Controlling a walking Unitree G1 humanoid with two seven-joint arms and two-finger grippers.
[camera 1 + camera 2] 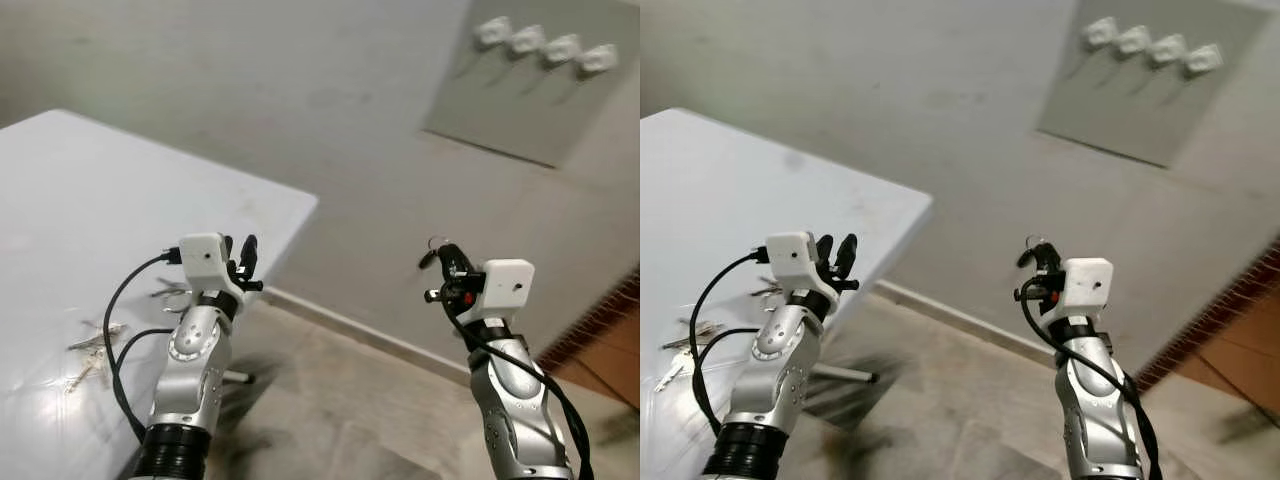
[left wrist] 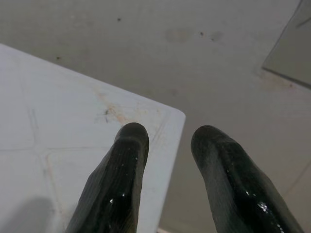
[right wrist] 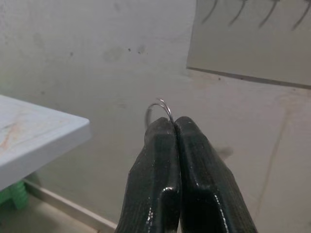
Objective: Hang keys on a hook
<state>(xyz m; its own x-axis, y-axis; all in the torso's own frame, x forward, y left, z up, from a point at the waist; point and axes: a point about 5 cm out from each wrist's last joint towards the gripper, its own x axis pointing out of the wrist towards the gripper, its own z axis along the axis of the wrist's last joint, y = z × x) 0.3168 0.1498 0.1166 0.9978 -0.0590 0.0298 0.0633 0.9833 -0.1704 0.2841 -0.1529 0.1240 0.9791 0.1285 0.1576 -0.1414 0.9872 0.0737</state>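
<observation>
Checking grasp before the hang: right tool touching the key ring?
Touching. The right wrist view shows the right tool shut, with the key ring pinched between its fingertips, its wire loop sticking out above them.

Both arms raised, forearms upright. Left gripper [image 1: 240, 262] fingers [image 2: 121, 179] apart. Right gripper [image 3: 174, 127] fingers [image 3: 199, 165] pressed together, pinching key ring [image 3: 159, 109].

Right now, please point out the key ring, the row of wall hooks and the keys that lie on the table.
key ring [image 3: 160, 108]: right wrist view, wire loop above the shut fingertips.
wall hooks [image 1: 545, 45]: left eye view, third white hook.
keys on the table [image 1: 98, 340]: left eye view, middle of the bunch.
</observation>
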